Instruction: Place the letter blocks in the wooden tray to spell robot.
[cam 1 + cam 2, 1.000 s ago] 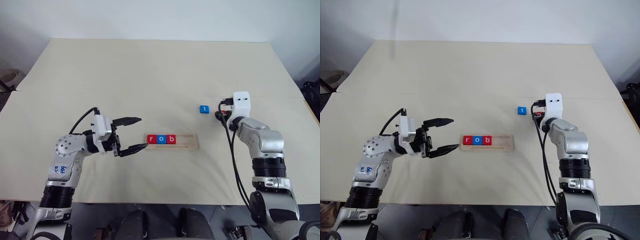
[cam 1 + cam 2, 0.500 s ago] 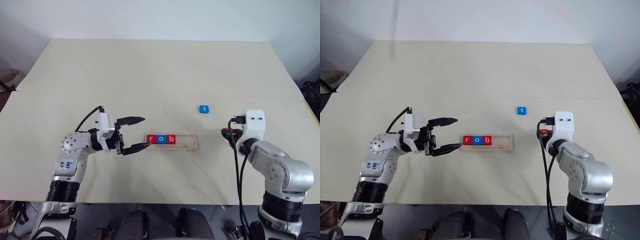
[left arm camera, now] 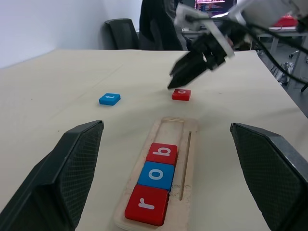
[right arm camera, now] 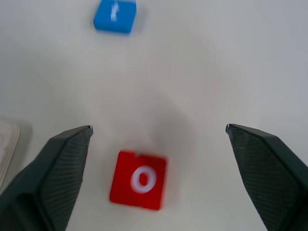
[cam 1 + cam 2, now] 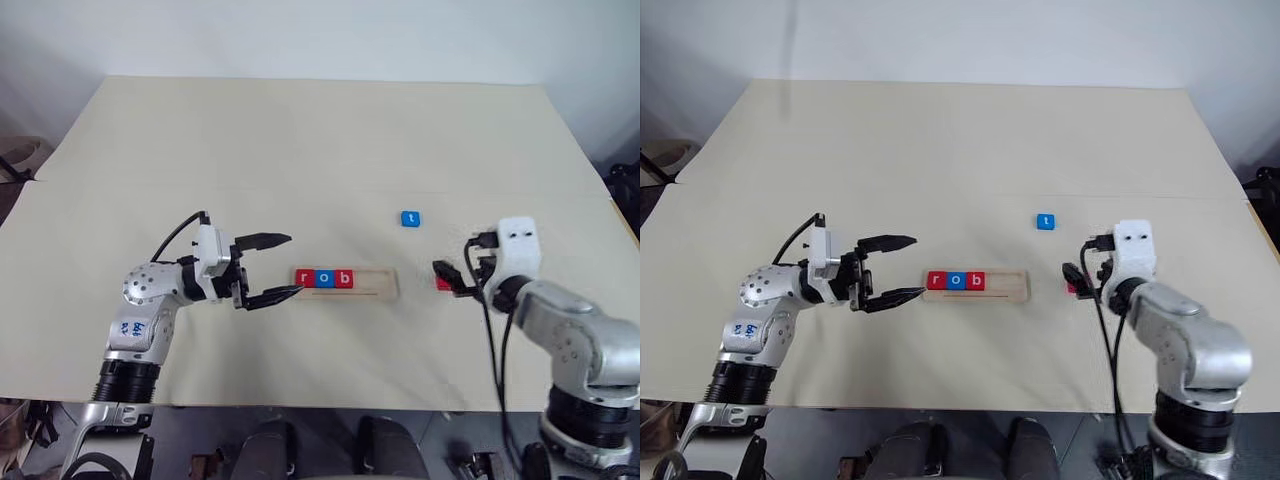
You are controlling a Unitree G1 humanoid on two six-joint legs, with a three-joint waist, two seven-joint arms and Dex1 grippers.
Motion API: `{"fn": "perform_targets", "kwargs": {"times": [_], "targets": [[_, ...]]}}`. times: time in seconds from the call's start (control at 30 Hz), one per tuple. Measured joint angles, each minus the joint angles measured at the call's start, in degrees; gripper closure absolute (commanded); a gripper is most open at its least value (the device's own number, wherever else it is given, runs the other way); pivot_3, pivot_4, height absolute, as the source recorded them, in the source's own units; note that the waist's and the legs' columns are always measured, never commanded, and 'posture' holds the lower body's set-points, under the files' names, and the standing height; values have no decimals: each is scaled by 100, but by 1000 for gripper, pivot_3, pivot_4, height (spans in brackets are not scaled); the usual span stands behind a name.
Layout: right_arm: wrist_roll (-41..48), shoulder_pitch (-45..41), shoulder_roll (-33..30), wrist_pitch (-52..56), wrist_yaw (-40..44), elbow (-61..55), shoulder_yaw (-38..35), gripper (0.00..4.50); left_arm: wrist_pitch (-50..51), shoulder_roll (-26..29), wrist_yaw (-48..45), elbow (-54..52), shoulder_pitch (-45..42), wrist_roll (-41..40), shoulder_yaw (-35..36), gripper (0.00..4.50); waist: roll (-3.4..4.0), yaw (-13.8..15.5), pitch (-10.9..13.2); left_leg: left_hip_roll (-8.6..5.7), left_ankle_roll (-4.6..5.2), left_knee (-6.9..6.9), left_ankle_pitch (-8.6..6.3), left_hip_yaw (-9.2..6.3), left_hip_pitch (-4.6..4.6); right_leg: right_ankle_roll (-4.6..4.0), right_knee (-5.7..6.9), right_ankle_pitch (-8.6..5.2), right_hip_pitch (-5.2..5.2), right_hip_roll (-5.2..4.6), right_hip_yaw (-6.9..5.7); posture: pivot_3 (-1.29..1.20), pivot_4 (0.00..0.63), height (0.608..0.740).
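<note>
right hand point(image 4: 154, 183) open above red o block point(image 4: 138, 180) | left hand point(image 5: 272, 268) open by wooden tray point(image 5: 375, 285)

Cream table point(image 5: 300, 140) with wooden tray point(image 5: 375, 284), blue t block point(image 5: 409, 218), red o block point(image 4: 138, 180).

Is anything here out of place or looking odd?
Nothing is damaged. Two blocks lie outside the wooden tray, on the table: the red o block and the blue t block.
</note>
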Motion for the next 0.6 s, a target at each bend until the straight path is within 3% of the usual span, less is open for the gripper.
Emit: {"fn": "perform_targets", "kwargs": {"times": [0.1,0.23,0.33,0.5,0.6], "targets": [[112,136,-1051,-1249,1513,470,127,24,27,122,-4,-14,163,-5,39,0,-5,4,1,1,1,-17,-1,-2,7,1,-17,1,10,3,-8,0,150,740],[18,262,-1628,-3066,3325,1547,689,24,52,179,-25,-78,193,-16,44,0,-7,3,1,-1,1,-17,0,3,12,5,-22,3,19,2,-8,0,150,740],[-443,-46,-1912,-4664,4486,2971,1296,24,71,236,-43,-165,295,-53,79,0,-7,-5,2,-1,1,-5,0,8,12,7,-22,4,21,2,-8,0,150,740],[-1342,-1065,-1854,-6904,5367,5290,2034,24,112,300,-53,-254,342,-65,107,0,-6,-15,2,3,-1,13,1,6,12,7,-11,4,23,2,-11,0,150,740],[-1586,-1593,-1601,-7571,5576,6288,2203,24,105,317,-72,-265,382,-53,96,0,-6,-16,2,5,-1,21,2,1,11,7,-10,4,27,2,-13,0,150,740]]}}
